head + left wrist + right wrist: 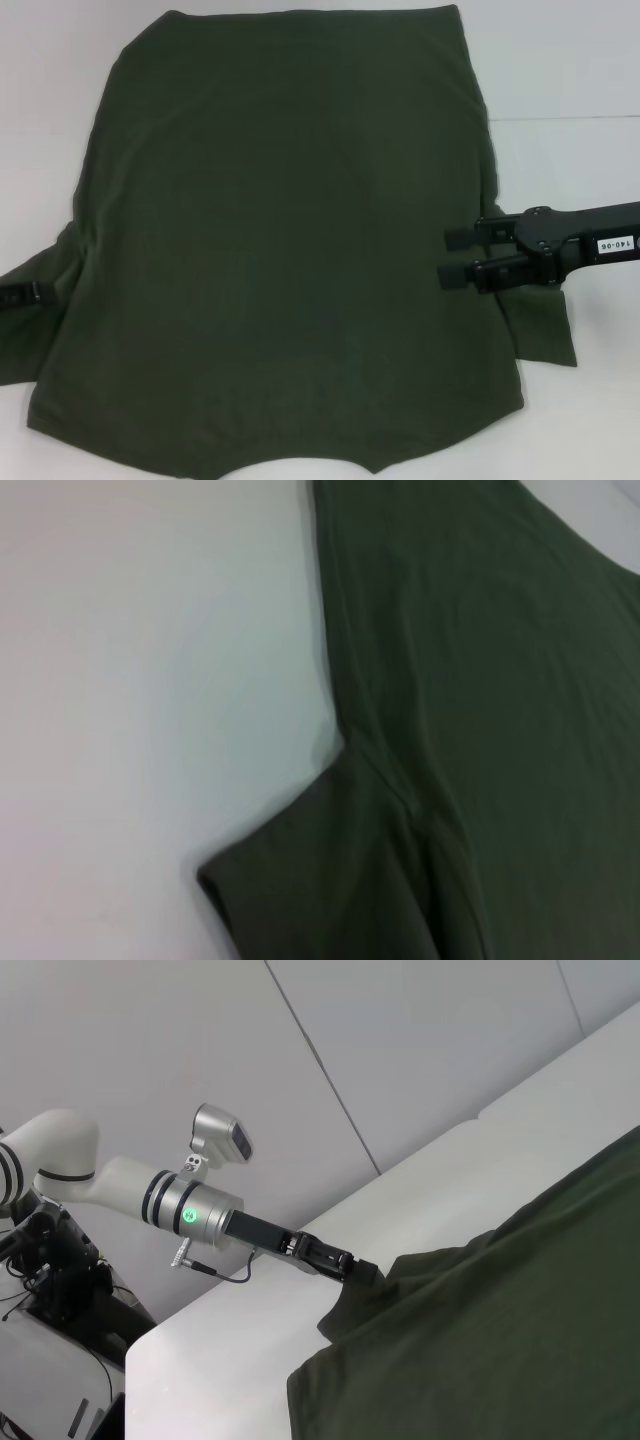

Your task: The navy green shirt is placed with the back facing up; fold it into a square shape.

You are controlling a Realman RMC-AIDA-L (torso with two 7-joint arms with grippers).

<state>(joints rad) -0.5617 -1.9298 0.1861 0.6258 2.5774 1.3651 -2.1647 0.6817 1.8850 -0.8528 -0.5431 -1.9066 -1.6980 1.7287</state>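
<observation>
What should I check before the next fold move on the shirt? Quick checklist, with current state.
1. Navy green shirt spread flat on the white table, plain side up: ok.
2. Right gripper at the shirt's right edge by the sleeve, fingers apart, over the cloth: ok. Touching the cloth: cannot tell.
3. Left gripper at the left sleeve: ok, at the sleeve in the head view and right wrist view.
4. Left gripper's hold on the sleeve: cannot tell, its tip is hidden in the cloth.
5. Left sleeve lying flat: roughly ok.
6. Both grippers level across the shirt: roughly ok.
</observation>
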